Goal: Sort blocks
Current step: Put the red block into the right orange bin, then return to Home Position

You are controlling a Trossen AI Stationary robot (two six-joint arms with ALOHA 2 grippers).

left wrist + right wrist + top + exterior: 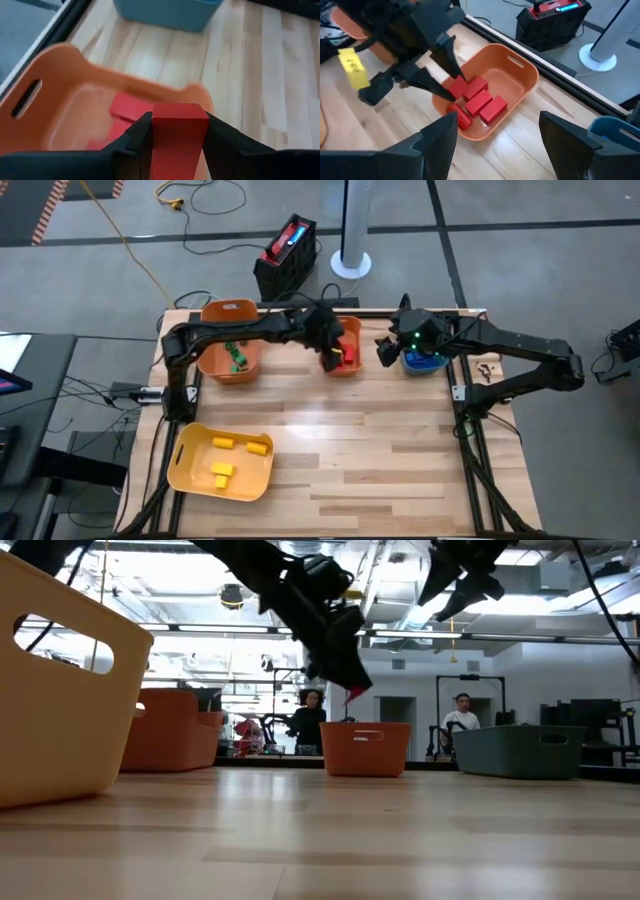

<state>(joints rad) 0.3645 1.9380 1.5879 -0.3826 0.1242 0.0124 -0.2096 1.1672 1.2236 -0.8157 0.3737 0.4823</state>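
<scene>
Red block clamped between left gripper fingers, above small orange bin, right gripper spread apart nearby

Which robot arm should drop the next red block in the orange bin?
Probably the left: its gripper already pinches a red block over the orange bin. The right gripper hangs open, holding nothing.

Glossy red plastic block; smooth orange plastic bin; light wood table.
</scene>
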